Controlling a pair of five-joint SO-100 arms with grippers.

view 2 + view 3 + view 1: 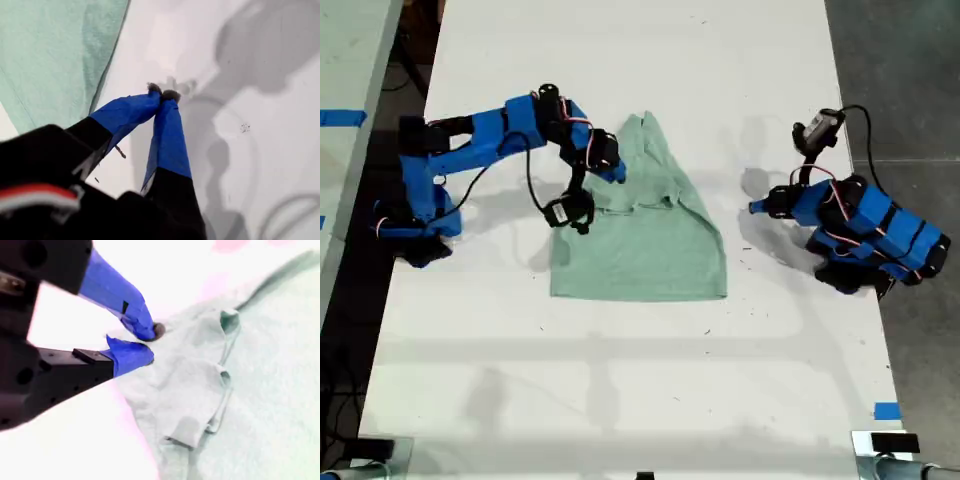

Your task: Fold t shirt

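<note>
The pale mint-green t shirt [640, 250] lies on the white table [620, 380], partly folded, narrowing to a point at the far end; its sleeves and collar [227, 320] are tucked inward. My second gripper [619, 176] [150, 344] hovers at the shirt's edge on the exterior view's left, jaws a little open with nothing clearly between them. My first gripper [753, 208] [161, 93] is shut and empty over bare table at the exterior view's right, a short way from the shirt's edge [55, 60].
Blue tape marks sit near the table's front corner [886, 411] at the exterior view's right and on a neighbouring surface [340, 117] at its left. Cables trail from both arm bases. Dark floor [910, 80] borders the table.
</note>
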